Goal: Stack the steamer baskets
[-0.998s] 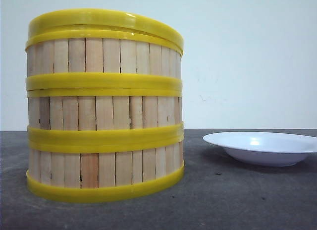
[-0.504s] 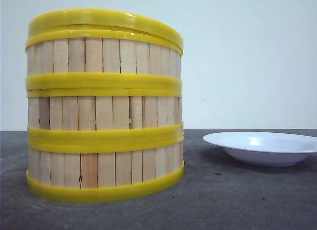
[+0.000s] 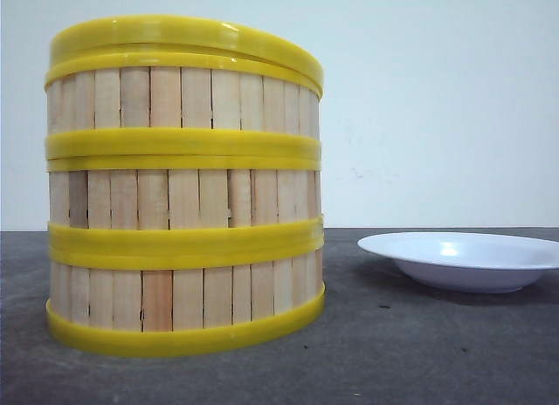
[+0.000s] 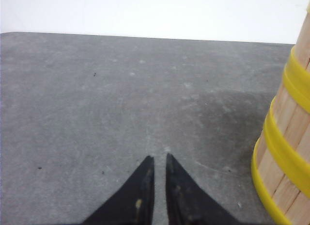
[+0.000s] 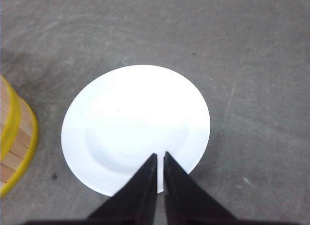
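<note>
The baskets (image 3: 183,187) stand stacked on the worktop (image 3: 419,353), nearer my left gripper (image 4: 157,159). It's nearly closed and empty, like my right gripper (image 5: 160,157) over the plate (image 5: 135,128).

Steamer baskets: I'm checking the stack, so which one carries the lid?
The top basket of the three; the yellow-rimmed lid sits on it. The other two lie beneath.

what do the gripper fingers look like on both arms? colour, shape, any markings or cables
Only the fingers show, in the wrist views. Left gripper: two matte black fingers tapering to sharp points, with a few small pale scuffs or specks near their bases. Right gripper: the same black, pointed, wedge-like fingers, plain with no marks visible. No cables, labels or arm links are in view, and neither arm appears in the front view.
</note>
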`<state>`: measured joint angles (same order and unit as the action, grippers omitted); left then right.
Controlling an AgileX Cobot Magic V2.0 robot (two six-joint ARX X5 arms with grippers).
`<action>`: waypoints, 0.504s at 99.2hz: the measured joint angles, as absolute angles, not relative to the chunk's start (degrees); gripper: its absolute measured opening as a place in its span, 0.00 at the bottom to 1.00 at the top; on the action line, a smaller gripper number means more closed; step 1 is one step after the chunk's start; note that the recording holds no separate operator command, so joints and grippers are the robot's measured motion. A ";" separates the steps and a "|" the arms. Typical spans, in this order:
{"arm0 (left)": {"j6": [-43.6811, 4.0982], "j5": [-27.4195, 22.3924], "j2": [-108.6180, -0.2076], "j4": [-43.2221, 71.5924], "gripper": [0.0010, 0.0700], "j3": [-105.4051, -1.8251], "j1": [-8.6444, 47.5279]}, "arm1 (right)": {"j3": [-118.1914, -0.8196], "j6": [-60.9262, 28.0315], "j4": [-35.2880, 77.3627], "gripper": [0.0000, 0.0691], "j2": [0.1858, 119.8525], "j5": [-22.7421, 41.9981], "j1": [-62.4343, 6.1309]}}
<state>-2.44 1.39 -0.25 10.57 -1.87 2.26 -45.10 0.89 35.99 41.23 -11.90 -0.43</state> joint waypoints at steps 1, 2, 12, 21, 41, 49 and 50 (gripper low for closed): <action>-2.44 1.39 -0.25 10.55 0.01 -1.87 2.26 | -45.10 0.91 35.94 0.02 41.23 -11.90 -0.43; -2.42 1.39 -0.25 10.55 0.01 -1.87 2.28 | -45.10 0.91 35.90 0.02 41.23 -11.90 -0.43; -2.44 1.39 -0.25 10.55 0.01 -1.87 2.26 | -45.10 0.91 35.68 0.02 41.23 -11.90 -0.43; -2.44 1.39 -0.25 10.55 0.01 -1.87 2.28 | -45.10 0.91 35.68 0.02 41.23 -11.90 -0.43; -2.44 1.39 -0.25 10.55 0.01 -1.87 2.26 | -44.99 0.91 35.42 0.02 40.99 -11.81 -0.80; -2.44 1.39 -0.25 10.55 0.01 -1.87 2.28 | -42.89 0.78 32.62 0.02 38.30 -10.90 -0.86; -2.44 1.39 -0.25 10.55 0.01 -1.87 2.26 | -42.44 0.71 32.03 0.02 37.78 -10.55 -0.86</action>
<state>-2.44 1.39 -0.25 10.55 -1.87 2.26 -42.44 0.71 32.03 37.78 -10.55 -0.86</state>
